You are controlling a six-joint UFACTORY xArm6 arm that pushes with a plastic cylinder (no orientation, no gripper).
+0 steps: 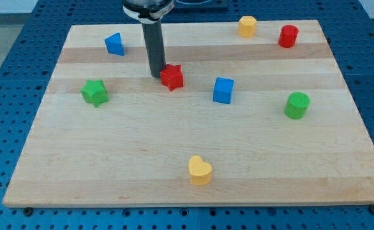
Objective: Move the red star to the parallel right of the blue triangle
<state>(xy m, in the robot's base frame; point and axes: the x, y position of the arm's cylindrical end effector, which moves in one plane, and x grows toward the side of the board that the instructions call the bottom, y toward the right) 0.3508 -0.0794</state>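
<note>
The red star lies on the wooden board, a little above the board's middle. The blue triangle sits near the top left, up and to the left of the star. My tip is at the lower end of the dark rod and touches, or nearly touches, the star's left side. The rod rises from there to the view's top edge.
A green star is at the left. A blue cube is right of the red star. A green cylinder is at the right. A yellow heart is near the bottom. A yellow block and a red cylinder are at the top right.
</note>
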